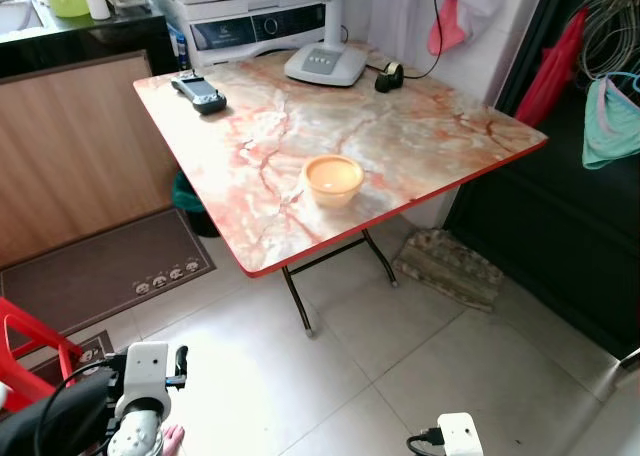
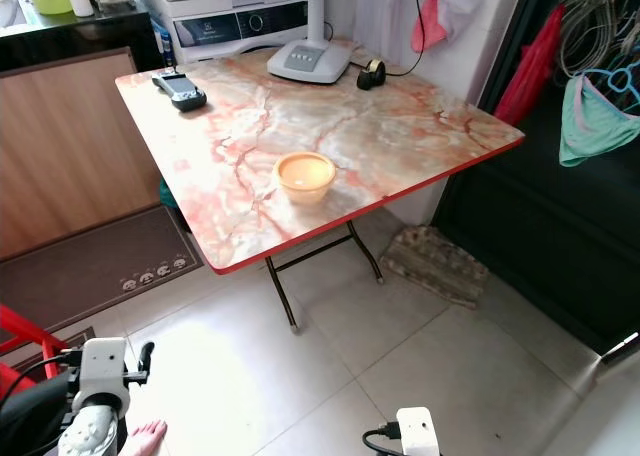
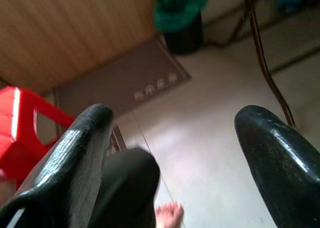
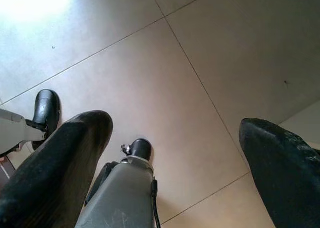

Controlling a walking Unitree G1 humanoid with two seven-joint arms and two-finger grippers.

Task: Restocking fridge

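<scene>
Near the front edge of the marble-patterned surface [image 1: 420,136] we see one small pale orange tub [image 1: 333,179], seemingly lidded and likely light, stiff and a bit slick, so we would pinch it across its sides just under the rim. We also count one handheld device [image 1: 198,91], one tape roll [image 1: 389,75] and one fan base [image 1: 325,63]. Our left claw [image 3: 175,153] and right claw [image 4: 175,158] both hang low over the floor, fingers spread wide and empty.

Marble-patterned folding table [image 1: 420,141], orange bowl [image 1: 333,179] near front edge, fan base [image 1: 325,64], tape roll [image 1: 389,76], handheld device [image 1: 198,92]
</scene>
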